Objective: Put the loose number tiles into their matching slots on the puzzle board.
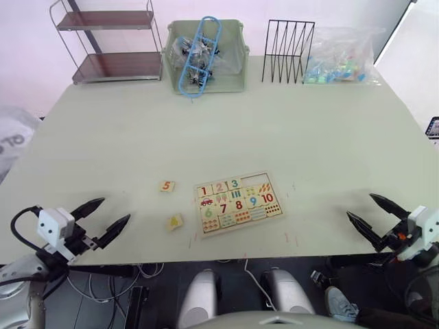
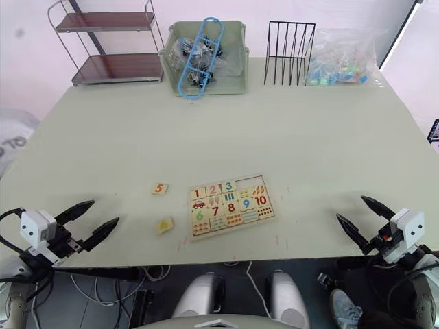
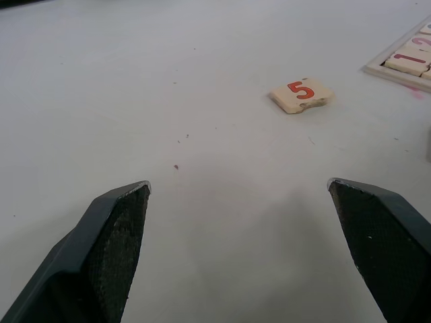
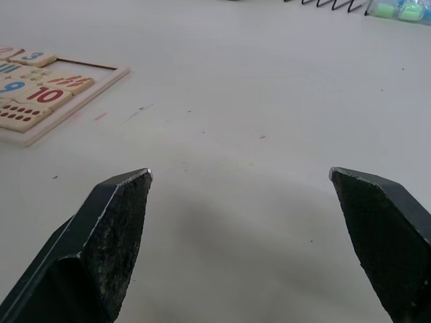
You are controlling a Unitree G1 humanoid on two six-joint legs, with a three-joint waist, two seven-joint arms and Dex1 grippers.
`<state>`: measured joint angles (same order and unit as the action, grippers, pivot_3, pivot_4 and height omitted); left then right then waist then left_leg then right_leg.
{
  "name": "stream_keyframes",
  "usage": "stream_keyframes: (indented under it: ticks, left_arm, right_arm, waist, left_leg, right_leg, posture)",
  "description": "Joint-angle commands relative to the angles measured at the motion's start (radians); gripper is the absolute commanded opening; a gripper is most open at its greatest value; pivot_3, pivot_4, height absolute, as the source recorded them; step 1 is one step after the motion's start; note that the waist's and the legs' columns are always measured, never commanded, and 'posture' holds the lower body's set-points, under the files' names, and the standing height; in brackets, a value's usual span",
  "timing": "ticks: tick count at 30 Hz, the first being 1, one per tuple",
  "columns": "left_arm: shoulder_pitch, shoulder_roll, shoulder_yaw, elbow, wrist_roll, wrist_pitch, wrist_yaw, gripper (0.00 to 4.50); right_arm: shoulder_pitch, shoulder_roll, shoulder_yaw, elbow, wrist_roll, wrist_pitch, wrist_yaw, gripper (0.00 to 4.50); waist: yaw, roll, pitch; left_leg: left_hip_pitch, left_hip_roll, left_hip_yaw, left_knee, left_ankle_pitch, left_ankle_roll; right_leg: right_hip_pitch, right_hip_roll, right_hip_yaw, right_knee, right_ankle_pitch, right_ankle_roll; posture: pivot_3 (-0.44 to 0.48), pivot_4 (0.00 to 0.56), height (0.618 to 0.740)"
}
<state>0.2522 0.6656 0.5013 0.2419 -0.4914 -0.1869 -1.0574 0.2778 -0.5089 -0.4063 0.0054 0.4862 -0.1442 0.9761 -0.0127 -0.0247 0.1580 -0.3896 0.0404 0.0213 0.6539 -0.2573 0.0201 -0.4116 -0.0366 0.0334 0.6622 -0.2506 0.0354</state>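
Both our pincers, left (image 1: 101,218) and right (image 1: 370,212), hang wide and empty at the near edge. Tile 5 (image 1: 167,186) and tile 4 (image 1: 175,221) lie left of the puzzle board (image 1: 236,203); these thin tiles might skid across the surface (image 1: 274,130) when pinched.

We are seeing open table (image 1: 288,137) lying all around the puzzle board (image 1: 237,203); only the 5 tile (image 1: 167,186) at its nine o'clock and the 4 tile (image 1: 175,221) at eight are interrupting it.
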Motion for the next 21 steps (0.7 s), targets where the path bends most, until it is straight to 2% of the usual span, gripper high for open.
stream_keyframes:
  ticks: [1, 21]
  left_arm:
    - [-0.002, 0.011, 0.014, -0.030, -0.001, -0.002, 0.008, 4.50]
    - [-0.035, 0.007, -0.023, -0.015, 0.000, -0.005, -0.016, 4.50]
  right_arm:
    - [-0.007, -0.012, -0.016, 0.000, 0.001, -0.045, 0.009, 4.43]
    - [0.002, -0.013, -0.020, 0.029, 0.010, -0.089, 0.029, 4.43]
  waist:
    - [0.000, 0.000, 0.000]
    - [0.000, 0.000, 0.000]
  left_leg:
    - [0.000, 0.000, 0.000, 0.000, 0.000, 0.000]
    - [0.004, 0.000, 0.001, 0.000, 0.000, 0.000]
  right_leg:
    - [0.000, 0.000, 0.000, 0.000, 0.000, 0.000]
    - [0.004, 0.000, 0.002, 0.000, 0.000, 0.000]
  posture:
    - [0.000, 0.150, 0.740]
    - [0.000, 0.150, 0.740]
